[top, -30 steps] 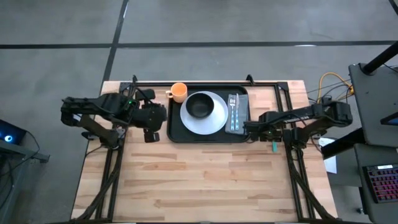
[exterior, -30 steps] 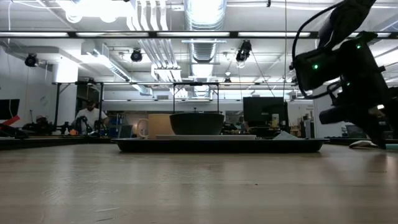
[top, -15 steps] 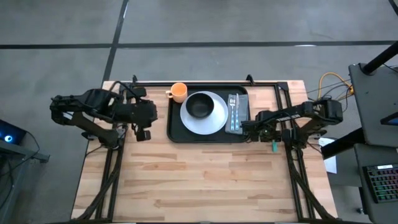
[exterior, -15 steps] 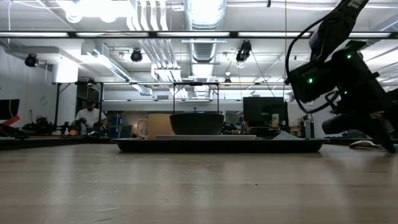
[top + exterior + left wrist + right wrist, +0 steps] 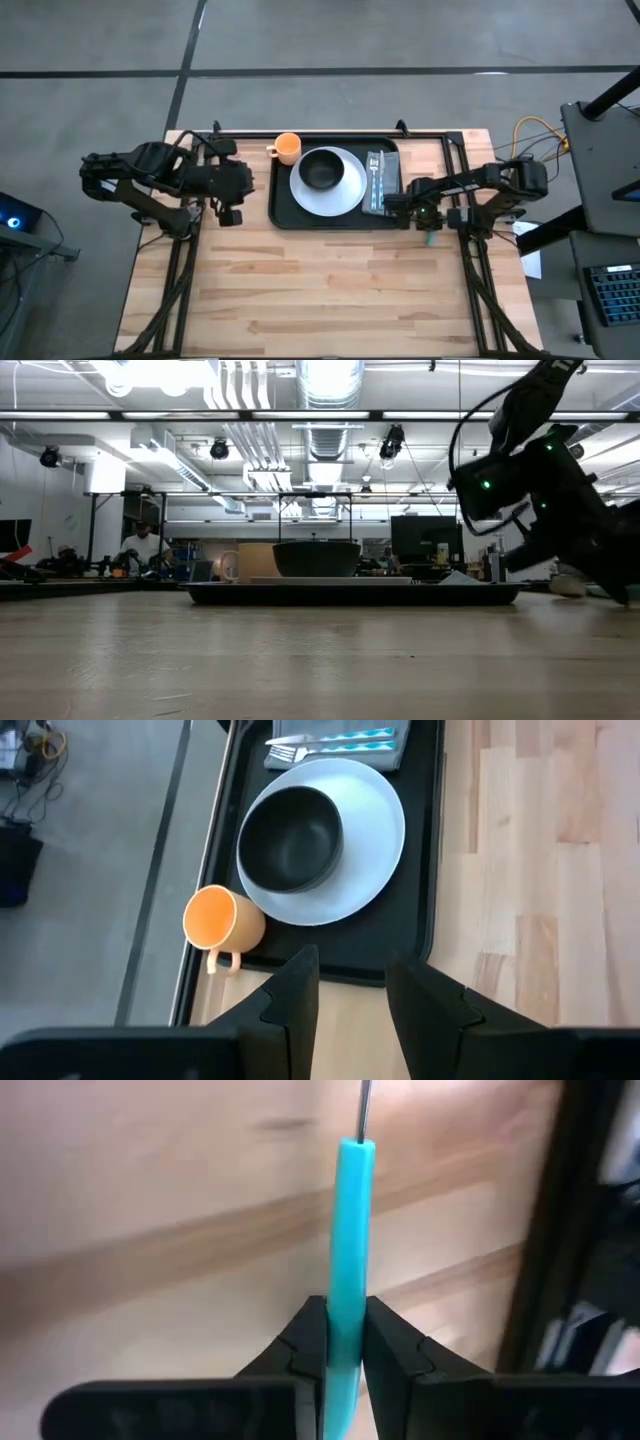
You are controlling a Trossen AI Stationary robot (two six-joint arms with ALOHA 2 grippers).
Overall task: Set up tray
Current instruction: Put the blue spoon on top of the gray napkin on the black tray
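Observation:
The black tray point(image 5: 282, 215) lies at the table's far middle. On it are a white plate point(image 5: 345, 195) with a black bowl point(image 5: 321, 170), and a grey napkin point(image 5: 378, 205) with blue-handled cutlery point(image 5: 376, 175). An orange cup point(image 5: 288, 148) stands at the tray's far left corner. Just right of the tray, my right gripper point(image 5: 345, 1330) is shut on a turquoise-handled utensil point(image 5: 348, 1220) over the wood. My left gripper point(image 5: 352, 995) hangs open and empty, left of the tray. My right gripper pinches the utensil's turquoise handle point(image 5: 346, 1285) between its two fingers, which slant steeply down. The handle runs on away from the fingers, and a thin metal shaft point(image 5: 365, 1100) leaves its end. Whether the utensil rests on the table I cannot tell.
A black metal frame point(image 5: 330, 133) runs along the table's far edge and down both sides. Cables point(image 5: 530, 135) and equipment sit beyond the right edge. Bare wood point(image 5: 320, 290) fills the near half of the table.
My left gripper has drawn back from the tray toward the table's left edge, then held still. My right gripper has tipped lower and shifted a little toward the tray, and the turquoise utensil now sits slightly farther left.

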